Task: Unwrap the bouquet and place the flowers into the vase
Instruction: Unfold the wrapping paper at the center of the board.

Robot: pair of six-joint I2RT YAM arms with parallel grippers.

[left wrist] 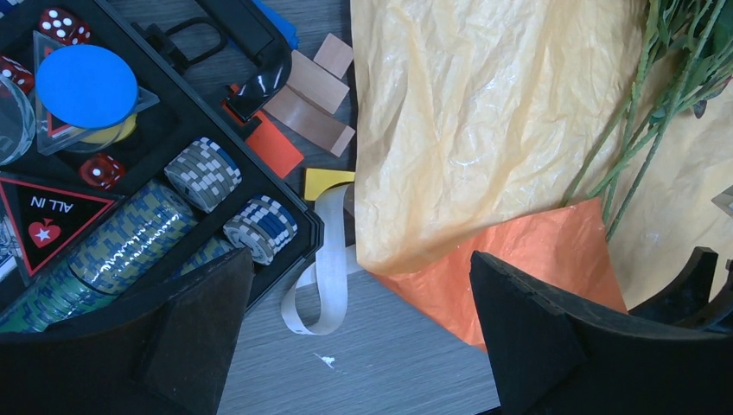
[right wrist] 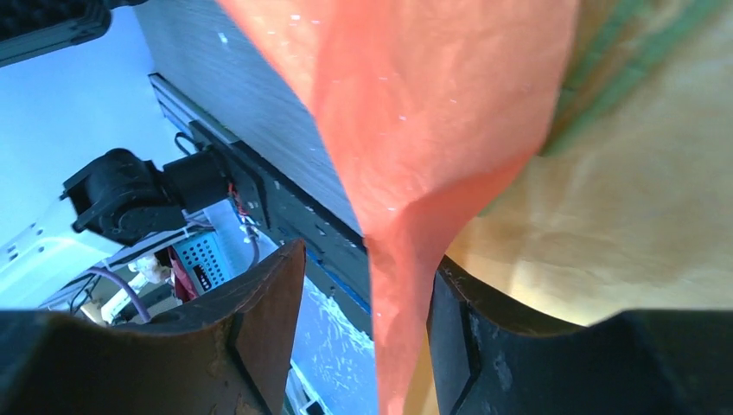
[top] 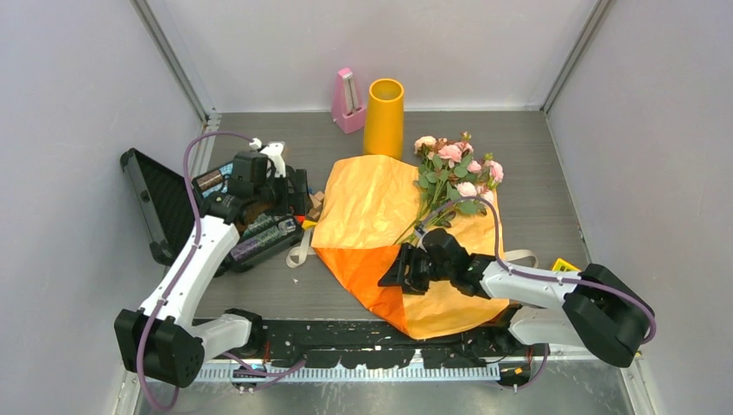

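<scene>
While the left gripper (left wrist: 359, 268) hung above the near corner of an open black case (top: 160, 203) of poker chips (left wrist: 203, 173), we saw its jaws spread wide with nothing between them. Beside that case a loop of beige ribbon (left wrist: 328, 285) lay loose on the grey table (top: 285, 285), next to a few small wooden blocks (left wrist: 311, 104). We found the orange paper (top: 372, 207) unwrapped and lying spread out in the middle of the table, crinkled, with a darker orange flap folded over at its near left side. The flowers (top: 454, 169) lay on the far right part of the paper, their thin green stems pointing toward the near edge and their pink heads reaching past the paper's far edge onto the table. The vase (top: 385, 117) stood upright at the back, just beyond the paper's far edge and left of the flower heads, with a pink metronome (top: 347, 102) close on its left. The right gripper (top: 393, 275) sat low over the near part of the paper, at the edge of the darker flap. From its wrist camera we saw a fold of that flap between its fingers (right wrist: 268, 328), resting against one finger with a gap showing on the other side, so the jaws stood partly apart and not clamped on it.
</scene>
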